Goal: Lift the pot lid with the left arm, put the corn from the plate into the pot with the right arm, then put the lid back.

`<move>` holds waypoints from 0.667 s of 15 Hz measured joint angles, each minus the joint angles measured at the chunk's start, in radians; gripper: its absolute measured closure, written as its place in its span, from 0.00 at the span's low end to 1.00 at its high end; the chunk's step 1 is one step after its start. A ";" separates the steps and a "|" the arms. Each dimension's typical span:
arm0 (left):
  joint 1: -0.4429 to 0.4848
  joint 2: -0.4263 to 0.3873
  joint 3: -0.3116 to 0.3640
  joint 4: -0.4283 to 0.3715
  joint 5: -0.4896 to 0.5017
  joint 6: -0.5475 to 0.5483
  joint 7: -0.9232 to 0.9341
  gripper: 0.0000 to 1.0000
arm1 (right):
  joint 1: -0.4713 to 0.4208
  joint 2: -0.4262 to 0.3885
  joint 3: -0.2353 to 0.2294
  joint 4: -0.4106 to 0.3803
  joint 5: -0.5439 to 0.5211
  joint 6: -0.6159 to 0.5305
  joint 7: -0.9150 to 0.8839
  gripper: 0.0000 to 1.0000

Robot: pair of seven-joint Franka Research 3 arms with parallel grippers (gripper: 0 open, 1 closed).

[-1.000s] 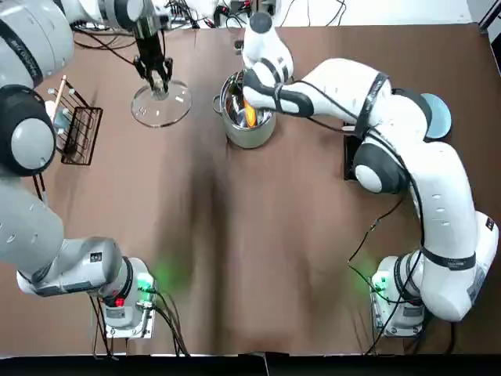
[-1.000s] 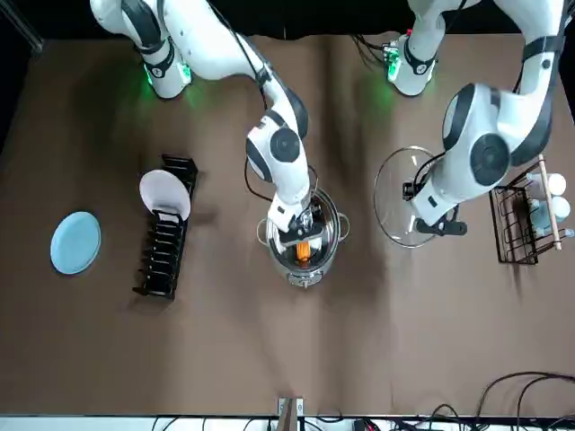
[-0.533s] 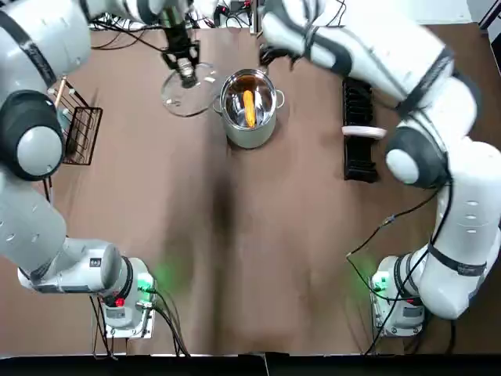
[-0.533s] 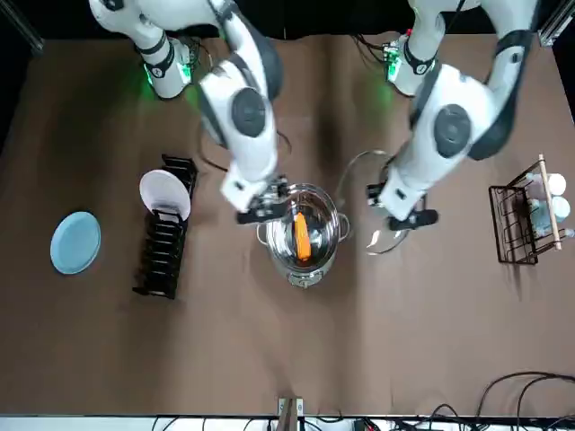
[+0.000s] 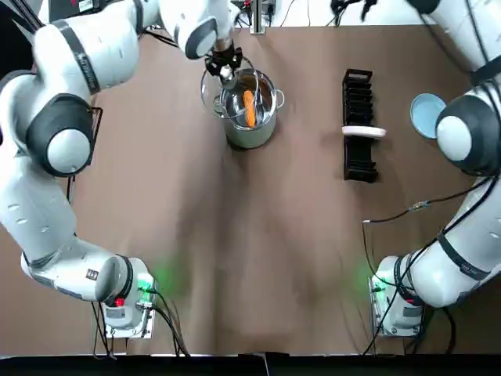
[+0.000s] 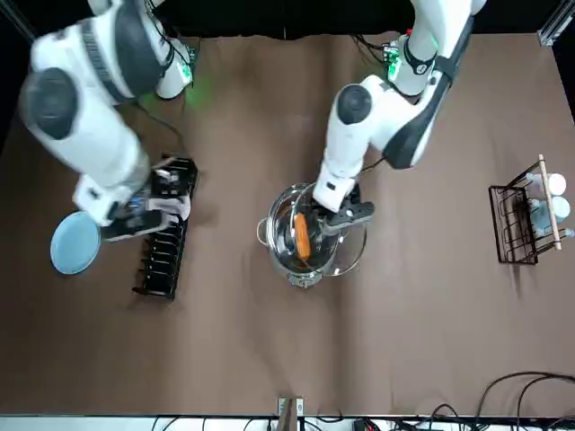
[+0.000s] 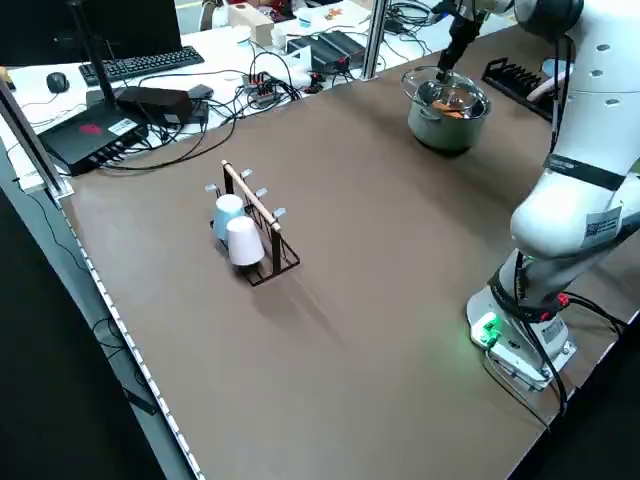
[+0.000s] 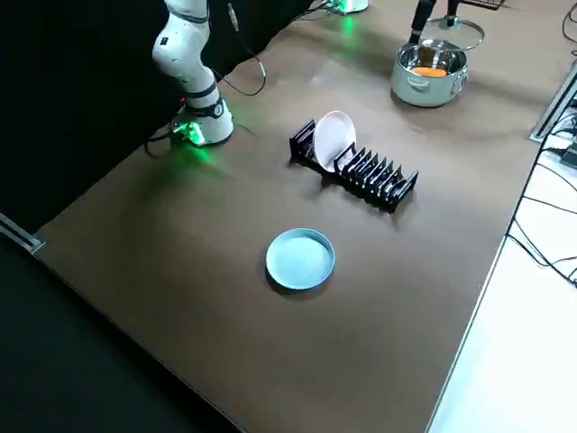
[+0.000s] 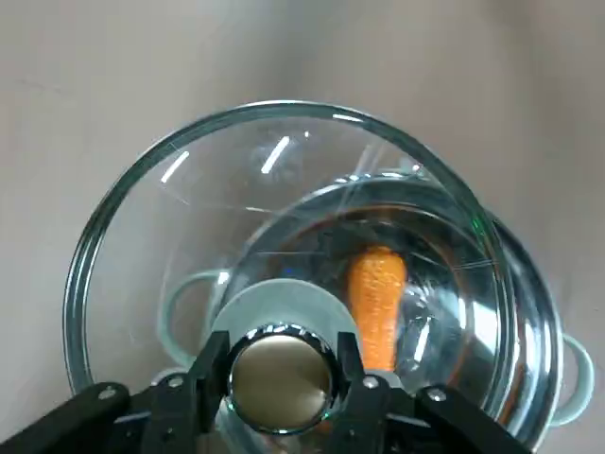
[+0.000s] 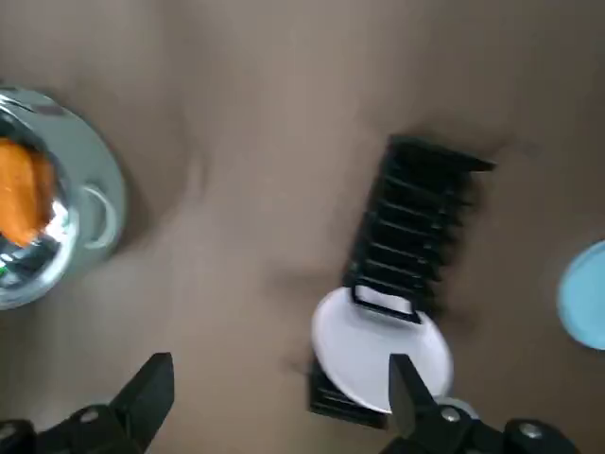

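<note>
Since half a second ago, the round glass lid point(image 9: 170, 218) has shifted right, and you now see it partly over the steel pot's point(image 5: 250, 135) left rim. Your left gripper point(image 9: 281, 364) pinches its metal knob point(image 9: 281, 380). An orange corn cob point(image 5: 249, 108) lies inside the pot. Your right gripper point(image 10: 279, 371), fingers spread and empty, has swung right over the black dish rack point(image 5: 358, 157).

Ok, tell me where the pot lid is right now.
In the top view the glass lid hangs in the left gripper at the table's far side, partly overlapping the pot, offset toward the robot's left.
</note>
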 joint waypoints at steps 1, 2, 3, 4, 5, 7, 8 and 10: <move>-0.021 0.022 0.001 0.018 0.023 0.003 -0.025 0.50 | -0.040 -0.021 0.000 -0.017 0.001 -0.010 -0.056 0.00; -0.039 0.041 0.002 0.036 0.033 0.003 -0.036 0.50 | -0.080 -0.042 0.000 -0.032 0.006 -0.021 -0.109 0.00; -0.066 0.069 0.005 0.067 0.036 0.003 -0.039 0.50 | -0.159 -0.086 0.000 -0.066 0.026 -0.034 -0.210 0.00; -0.076 0.078 0.006 0.075 0.036 0.003 -0.040 0.50 | -0.192 -0.112 0.000 -0.089 0.034 -0.039 -0.255 0.00; -0.086 0.083 0.007 0.077 0.036 0.003 -0.040 0.50 | -0.216 -0.141 0.000 -0.117 0.037 -0.041 -0.285 0.00; -0.101 0.093 0.007 0.083 0.036 0.003 -0.045 0.50 | -0.249 -0.210 -0.001 -0.188 0.038 -0.041 -0.308 0.00; -0.107 0.097 0.007 0.087 0.036 0.003 -0.046 0.50 | -0.258 -0.247 -0.001 -0.227 0.038 -0.038 -0.310 0.00; -0.116 0.110 0.007 0.097 0.036 0.003 -0.047 0.50 | -0.271 -0.319 0.000 -0.308 0.038 0.016 -0.310 0.00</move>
